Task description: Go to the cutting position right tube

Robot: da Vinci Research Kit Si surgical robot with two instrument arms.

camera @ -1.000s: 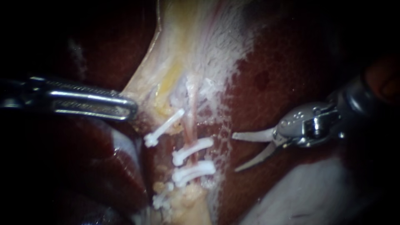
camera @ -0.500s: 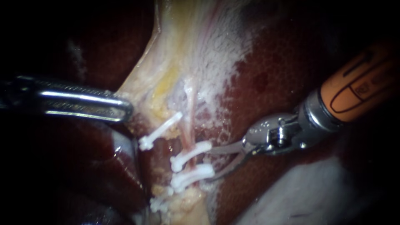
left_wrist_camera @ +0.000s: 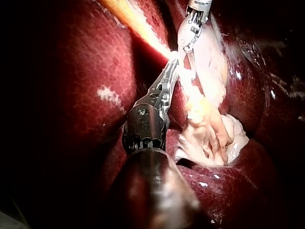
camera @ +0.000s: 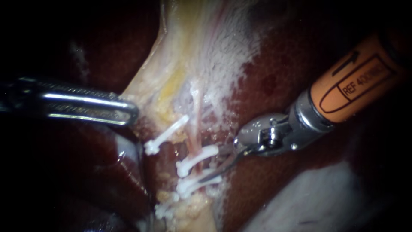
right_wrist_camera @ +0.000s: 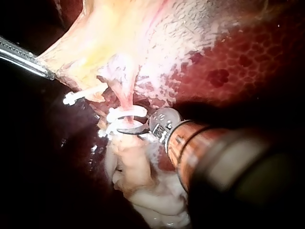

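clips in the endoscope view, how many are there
4. One slanted clip at the group's upper left; two across the pink tube, the right instrument's open blades reaching between them; one lowest. Others may be hidden.

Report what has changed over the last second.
The right instrument advanced from the right across the liver to the clipped right tube. Its tool, wide open and clear of the clips a second ago, has narrowed and now reaches between that tube's two clips; a gap still shows. Nothing newly gripped or released. The left instrument, clamped on the pale tissue, and the clips stayed put.
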